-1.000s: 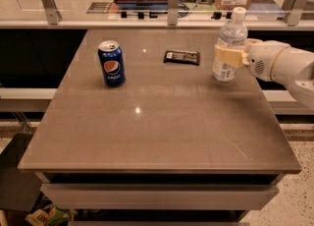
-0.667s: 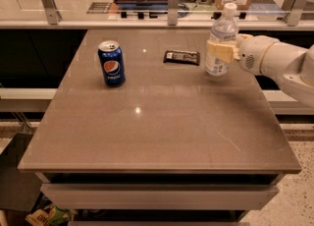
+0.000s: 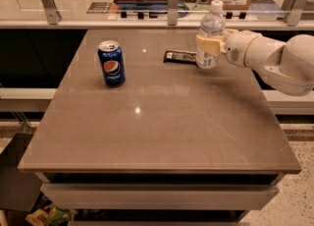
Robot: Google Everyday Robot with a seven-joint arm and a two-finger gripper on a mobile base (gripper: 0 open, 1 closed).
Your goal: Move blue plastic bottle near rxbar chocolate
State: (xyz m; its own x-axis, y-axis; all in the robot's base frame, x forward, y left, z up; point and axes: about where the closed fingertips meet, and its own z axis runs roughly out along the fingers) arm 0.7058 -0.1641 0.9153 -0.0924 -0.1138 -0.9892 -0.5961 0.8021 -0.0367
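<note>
The smooth grey-brown worktop (image 3: 162,122) is carrying everything, its flat slab catching small glints of light. The rounded white arm (image 3: 274,60) is reaching in from the right along the far side. The blue plastic bottle (image 3: 212,26), a clear white-capped cylinder, is standing upright in the claw (image 3: 208,47), whose pale fingers are closing snugly round its waist, likely to stop it tipping; whether its base is touching, I cannot tell. The glossy blue can (image 3: 112,64) is standing well left. The rxbar chocolate (image 3: 179,56), thin, flat and dark-wrapped, is lying just left of the bottle.
</note>
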